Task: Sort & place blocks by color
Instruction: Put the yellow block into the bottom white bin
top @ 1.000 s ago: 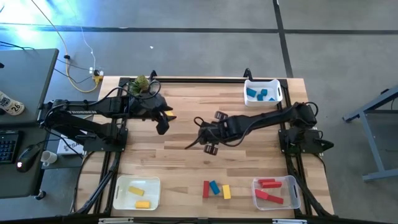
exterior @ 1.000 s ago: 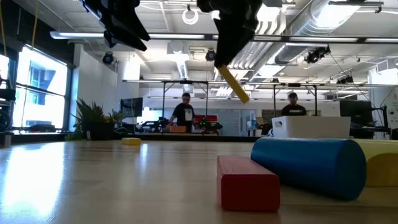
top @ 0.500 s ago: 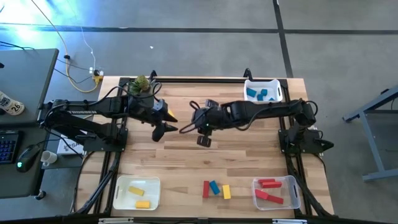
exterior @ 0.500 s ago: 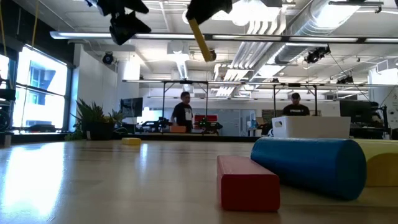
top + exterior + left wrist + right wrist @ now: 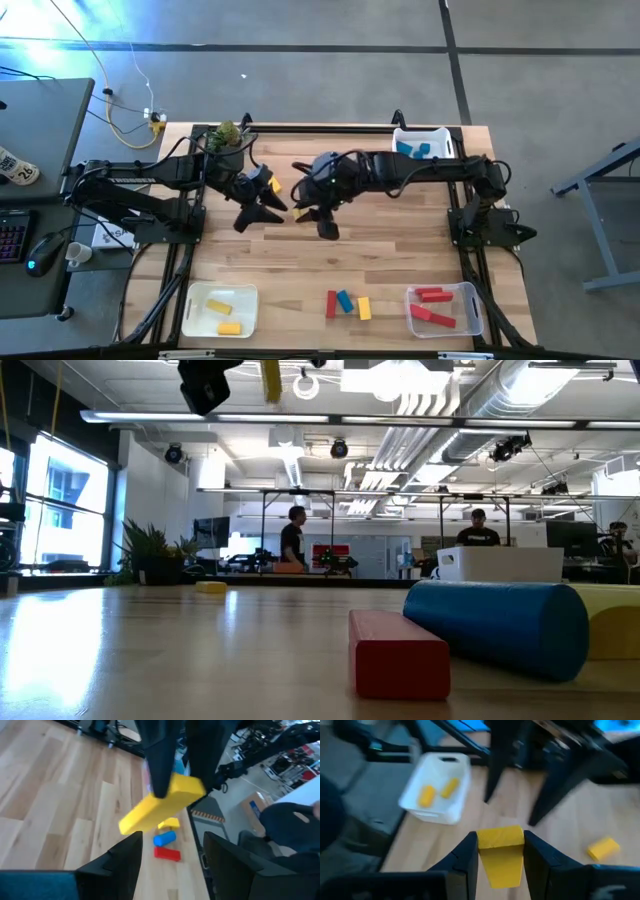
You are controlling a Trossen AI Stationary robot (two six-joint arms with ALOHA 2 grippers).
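Mid-counter meeting of two dark arms, seen from above. Right tool [image 5: 300, 212] clamped on a yellow bar [image 5: 299, 212], held in the air over the wooden counter [image 5: 400, 250] and pointed toward the left arm. Left tool [image 5: 270, 196] just beside it, fingers spread apart, nothing between them; a small yellow block [image 5: 276, 186] lying close by its wrist. In the left wrist view, the yellow bar [image 5: 162, 804] tilted and pinched at one end by the right tool's fingers [image 5: 160, 755], hanging just beyond the left arm's own open fingers [image 5: 117, 865]. In the right wrist view, the bar [image 5: 502, 853] squeezed between both fingers [image 5: 465, 865].

Elsewhere on the counter: at the near left corner, a white bin [image 5: 192, 315] holding two yellow blocks [image 5: 219, 306]; at the near right corner, a clear bin [image 5: 470, 296] holding red blocks [image 5: 432, 316]; at the far right corner, a white bin [image 5: 398, 138] holding blue blocks [image 5: 412, 151]. Between the two near bins, a loose trio side by side: red block [image 5: 331, 304], blue block [image 5: 345, 301], yellow block [image 5: 364, 308]. A green leafy clump [image 5: 226, 134] at the far left edge.

From counter level, the red block [image 5: 398, 653] and a blue cylinder [image 5: 495, 628] close to the lens, people standing in the room behind.
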